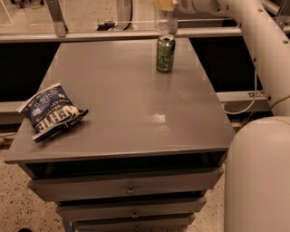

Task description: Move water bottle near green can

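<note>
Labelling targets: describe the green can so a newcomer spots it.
On the grey drawer table, at the far edge right of centre, the green can stands upright, in front of the clear water bottle below the pincer at top. It alone is green metal; the chip bag is blue.

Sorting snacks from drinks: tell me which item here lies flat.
The blue crinkled chip bag, at the table's near left edge. The green metal can stands upright far back, with the clear plastic water bottle behind it, beneath the gripper.
</note>
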Robot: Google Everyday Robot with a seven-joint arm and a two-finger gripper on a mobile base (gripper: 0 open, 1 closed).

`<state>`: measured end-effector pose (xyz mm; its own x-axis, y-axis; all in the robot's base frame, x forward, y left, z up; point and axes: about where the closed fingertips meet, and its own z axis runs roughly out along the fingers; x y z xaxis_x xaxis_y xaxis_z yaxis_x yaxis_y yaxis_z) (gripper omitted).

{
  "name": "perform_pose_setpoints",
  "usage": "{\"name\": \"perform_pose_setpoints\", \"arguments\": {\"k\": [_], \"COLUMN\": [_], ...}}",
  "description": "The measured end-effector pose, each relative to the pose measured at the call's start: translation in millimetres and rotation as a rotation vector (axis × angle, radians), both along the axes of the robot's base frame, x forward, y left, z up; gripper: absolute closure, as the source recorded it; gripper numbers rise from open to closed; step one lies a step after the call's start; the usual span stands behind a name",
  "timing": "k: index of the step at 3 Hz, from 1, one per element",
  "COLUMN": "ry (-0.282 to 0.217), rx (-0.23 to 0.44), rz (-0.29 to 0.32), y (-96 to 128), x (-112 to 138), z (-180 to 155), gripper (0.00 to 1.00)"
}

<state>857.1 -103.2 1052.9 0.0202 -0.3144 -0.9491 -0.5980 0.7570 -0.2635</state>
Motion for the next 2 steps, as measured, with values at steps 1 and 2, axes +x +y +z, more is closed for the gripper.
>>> {"name": "perform_pose_setpoints", "arguments": {"k": [1,2], "ry": [-0.032,-0.043], "rx": [0.012,0.076], "rz": [-0.076,-0.162], "y": [-39.8,-88.1], "x": [2.7,-1.8], "z": [12.9,19.3], "gripper": [1.0,1.0]}}
